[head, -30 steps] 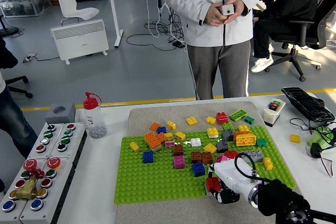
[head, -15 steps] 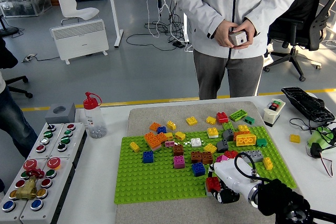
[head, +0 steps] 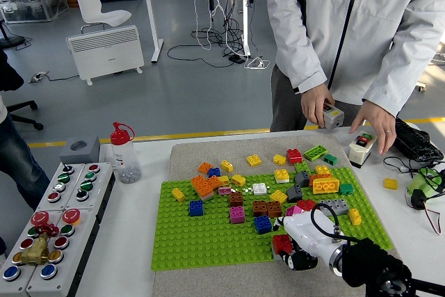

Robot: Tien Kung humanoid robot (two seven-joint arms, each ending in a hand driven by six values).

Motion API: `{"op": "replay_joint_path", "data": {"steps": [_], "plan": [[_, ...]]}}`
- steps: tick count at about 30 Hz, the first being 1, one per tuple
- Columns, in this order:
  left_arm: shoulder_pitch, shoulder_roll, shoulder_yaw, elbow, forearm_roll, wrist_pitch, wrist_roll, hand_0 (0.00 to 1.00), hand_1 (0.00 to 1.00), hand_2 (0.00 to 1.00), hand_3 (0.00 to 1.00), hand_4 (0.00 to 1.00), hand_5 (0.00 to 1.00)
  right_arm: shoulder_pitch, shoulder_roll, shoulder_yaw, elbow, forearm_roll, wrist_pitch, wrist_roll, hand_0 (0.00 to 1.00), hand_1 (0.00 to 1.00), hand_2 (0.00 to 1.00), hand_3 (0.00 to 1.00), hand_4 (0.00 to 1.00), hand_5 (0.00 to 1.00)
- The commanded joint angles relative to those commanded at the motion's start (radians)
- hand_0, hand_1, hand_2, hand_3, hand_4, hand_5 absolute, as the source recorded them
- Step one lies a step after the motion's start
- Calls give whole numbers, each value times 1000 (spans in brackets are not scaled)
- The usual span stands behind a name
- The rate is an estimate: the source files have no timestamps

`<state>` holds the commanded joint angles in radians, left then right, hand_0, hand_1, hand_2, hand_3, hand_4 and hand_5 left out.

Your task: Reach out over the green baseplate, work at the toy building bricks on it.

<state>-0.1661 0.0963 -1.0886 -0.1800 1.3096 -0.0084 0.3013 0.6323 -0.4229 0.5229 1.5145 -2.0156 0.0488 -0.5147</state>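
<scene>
White tabletop carries the green baseplate (head: 208, 241) on a grey mat, loose toy building bricks (head: 278, 186) scattered over its far and right parts. At its near right corner the right hand (head: 295, 245) has its fingers curled around a red brick (head: 281, 243). To do this well, lift straight up, clear of the blue brick (head: 262, 224) just beside. Beyond, a person's hand (head: 372, 126) hovers over a small box (head: 361, 148).

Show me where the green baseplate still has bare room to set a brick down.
The green baseplate is bare across its near-left part, in front of the blue brick and left of the right hand. A thin strip by the yellow brick at the left edge is free too. The middle and far right are crowded with bricks, around the orange brick and beyond.
</scene>
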Motion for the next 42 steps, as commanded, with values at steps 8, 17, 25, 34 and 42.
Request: {"op": "replay_joint_path", "data": {"steps": [8, 17, 25, 34, 42], "plan": [[3, 0, 1, 0, -1, 0, 0, 675, 688, 661, 606, 349, 998, -1, -2, 0, 9, 0, 1, 0, 363, 258, 355, 768, 672, 298], [0, 1, 2, 0, -4, 0, -2, 675, 688, 662, 605, 349, 998, -3, -8, 13, 27, -4, 6, -6, 363, 258, 353, 770, 689, 308], [0, 2, 2, 0, -6, 0, -2, 675, 688, 662, 605, 349, 998, -24, -18, 72, 89, -23, 19, -27, 364, 260, 352, 779, 711, 325], [-1, 2, 3, 0, -7, 1, -2, 674, 688, 662, 604, 349, 998, -77, -31, 158, 199, -44, -42, -46, 481, 373, 463, 770, 711, 326], [-1, 2, -1, 0, -4, 2, -3, 674, 688, 661, 604, 349, 998, -151, -58, 197, 239, 7, -226, 38, 593, 600, 652, 746, 551, 294]]}}
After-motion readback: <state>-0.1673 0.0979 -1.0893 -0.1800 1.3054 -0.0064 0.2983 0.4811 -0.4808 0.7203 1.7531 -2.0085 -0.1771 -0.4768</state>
